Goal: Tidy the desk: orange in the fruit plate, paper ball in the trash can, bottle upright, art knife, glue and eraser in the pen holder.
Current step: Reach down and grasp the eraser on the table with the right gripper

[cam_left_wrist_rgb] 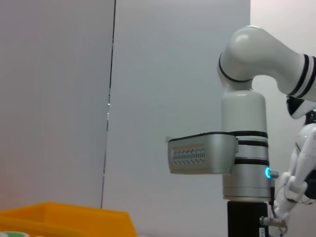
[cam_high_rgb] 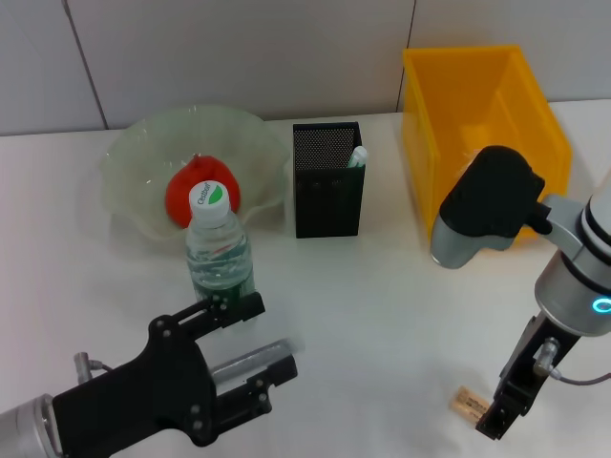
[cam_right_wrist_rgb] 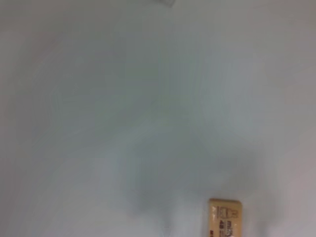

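So the desk is mostly sorted already: the orange (cam_high_rgb: 199,194) sits in the fruit plate (cam_high_rgb: 129,162), the bottle (cam_high_rgb: 219,250) stands upright just in front of it, and something white pokes out of the black pen holder (cam_high_rgb: 327,181). I can't see a paper ball anywhere; the yellow bin (cam_high_rgb: 483,124) is partly blocked by the right arm's elbow.

What's left, as far as I can tell, is the eraser (cam_high_rgb: 468,404) and a slim grey tube by the left gripper. The eraser lies flat on the white desk (cam_high_rgb: 382,315) near the front edge on the robot's right, well away from the pen holder. The right gripper (cam_high_rgb: 501,417) hangs right beside it, pointing down, with the eraser just to the inner side of the fingertips, touching or nearly so. Can't tell if the jaws are spread or pressed together. In the right wrist view the eraser (cam_right_wrist_rgb: 225,217) runs lengthwise out of the frame edge, so its long axis looks roughly in line with the camera.

The left gripper (cam_high_rgb: 250,348) is held up on the left with jaws spread, holding nothing. The right arm is clearly nearer, so my guess is it shifts slightly inward to straddle the eraser's short sides.
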`<state>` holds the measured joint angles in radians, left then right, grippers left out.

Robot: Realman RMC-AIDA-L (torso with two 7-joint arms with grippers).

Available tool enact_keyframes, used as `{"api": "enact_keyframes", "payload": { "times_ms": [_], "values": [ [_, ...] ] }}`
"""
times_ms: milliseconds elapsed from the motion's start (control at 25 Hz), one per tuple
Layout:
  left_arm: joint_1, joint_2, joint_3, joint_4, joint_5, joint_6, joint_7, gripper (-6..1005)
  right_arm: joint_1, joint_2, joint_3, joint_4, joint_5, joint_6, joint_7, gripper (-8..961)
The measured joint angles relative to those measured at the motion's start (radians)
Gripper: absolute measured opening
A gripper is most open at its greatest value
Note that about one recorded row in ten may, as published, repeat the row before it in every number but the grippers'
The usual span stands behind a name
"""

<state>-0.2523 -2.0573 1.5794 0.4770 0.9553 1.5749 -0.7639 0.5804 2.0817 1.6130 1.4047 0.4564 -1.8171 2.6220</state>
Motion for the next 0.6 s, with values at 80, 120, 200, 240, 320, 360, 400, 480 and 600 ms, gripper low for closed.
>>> {"api": "enact_keyframes", "payload": {
  "times_ms": [80,120,200,240,320,360,400,480,600],
  "values": [
    [0.0,0.003,0.004,0.0,0.002,0.002,0.0,685,-0.004,0.001,-0.004,-0.003,0.005,0.008,0.0,757],
    [0.0,0.007,0.001,0.002,0.025,0.004,0.0,685,-0.008,0.002,-0.007,-0.005,0.008,0.014,-0.001,756],
    [0.0,0.008,-0.004,0.004,0.045,0.004,0.0,685,-0.009,0.002,-0.01,-0.006,0.009,0.019,-0.001,754],
    [-0.003,0.011,-0.006,0.004,0.06,0.003,-0.001,685,-0.012,0.003,-0.02,-0.01,0.009,0.028,-0.002,753],
    [-0.005,0.013,-0.006,0.004,0.066,0.003,-0.004,685,-0.012,0.003,-0.023,-0.013,0.009,0.031,-0.002,751],
    [-0.006,0.015,-0.006,0.004,0.072,0.004,-0.008,685,-0.012,0.003,-0.025,-0.017,0.01,0.037,-0.002,737],
    [-0.008,0.019,-0.007,0.008,0.085,0.004,-0.019,685,-0.013,0.003,-0.025,-0.02,0.013,0.044,-0.002,724],
    [-0.01,0.021,-0.009,0.01,0.094,0.004,-0.026,685,-0.014,0.003,-0.026,-0.027,0.021,0.059,-0.002,696],
    [-0.011,0.023,-0.013,0.011,0.101,0.005,-0.034,685,-0.014,0.003,-0.029,-0.039,0.029,0.077,-0.004,619]
  ]
}}
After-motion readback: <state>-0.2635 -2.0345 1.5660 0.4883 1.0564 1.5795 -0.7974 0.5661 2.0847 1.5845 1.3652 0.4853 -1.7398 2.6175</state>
